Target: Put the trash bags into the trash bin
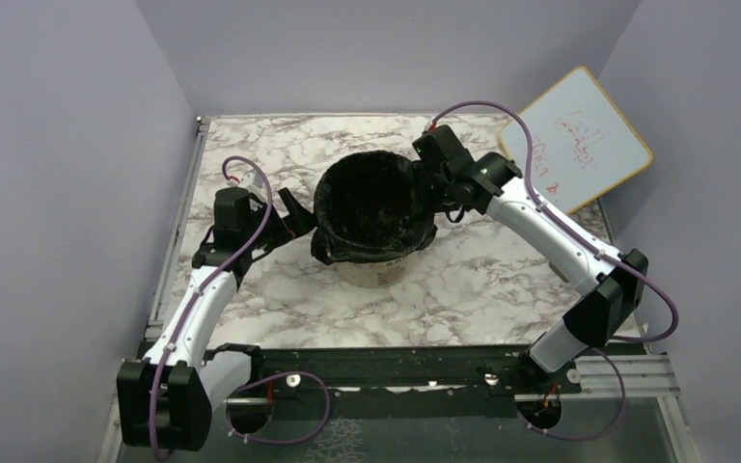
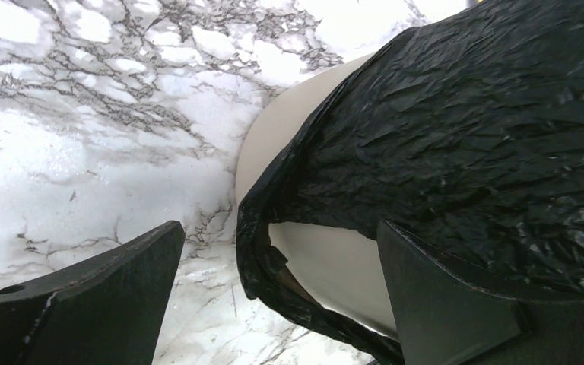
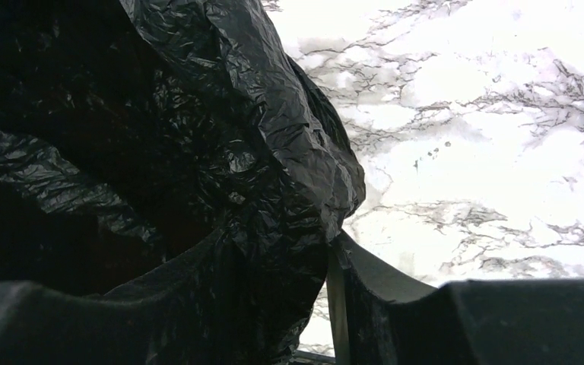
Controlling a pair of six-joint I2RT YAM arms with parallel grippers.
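Crinkled glossy black trash bag (image 1: 371, 203) drapes over beige trash bin (image 1: 376, 273); left gripper (image 2: 280, 232) apart; right gripper (image 3: 281, 243) unclear.

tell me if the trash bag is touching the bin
Touching. The left wrist view shows the trash bag draped flat against the trash bin and its beige side.

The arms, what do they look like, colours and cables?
Both the left arm and right arm have white links with black joints and bases. A purple cable loops along each. The fingers are flat, matte black wedges.
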